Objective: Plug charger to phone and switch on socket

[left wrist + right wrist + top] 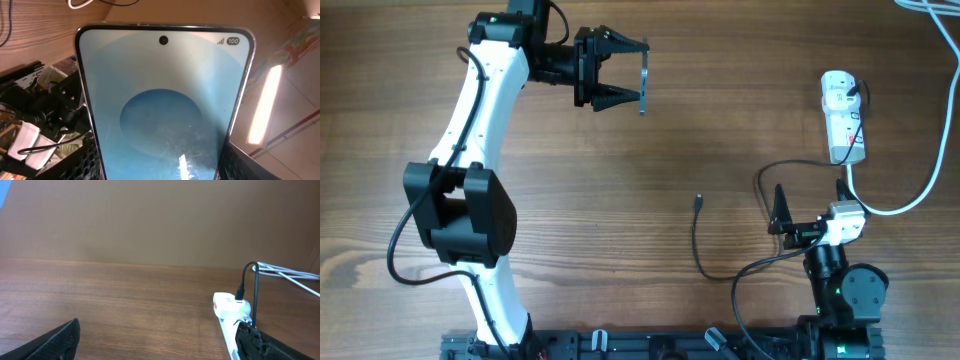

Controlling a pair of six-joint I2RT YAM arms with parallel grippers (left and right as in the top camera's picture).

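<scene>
My left gripper point(632, 72) is shut on the phone point(643, 80) and holds it on edge above the far left-middle of the table. In the left wrist view the phone's cyan-blue screen point(162, 100) fills the frame between the fingers point(165, 172). The charger point(696, 235), a thin black cable, lies on the table with its plug tip point(699, 201) pointing away, well right of and nearer than the phone. The white socket point(842, 117) lies at the far right with a black plug in it; it also shows in the right wrist view point(231, 306). My right gripper point(780, 212) is open and empty, between the cable tip and the socket.
A thicker white lead point(920, 190) runs from the socket off the far right corner. The charger cable curves past the left of my right gripper. Wooden table point(620, 200) all round.
</scene>
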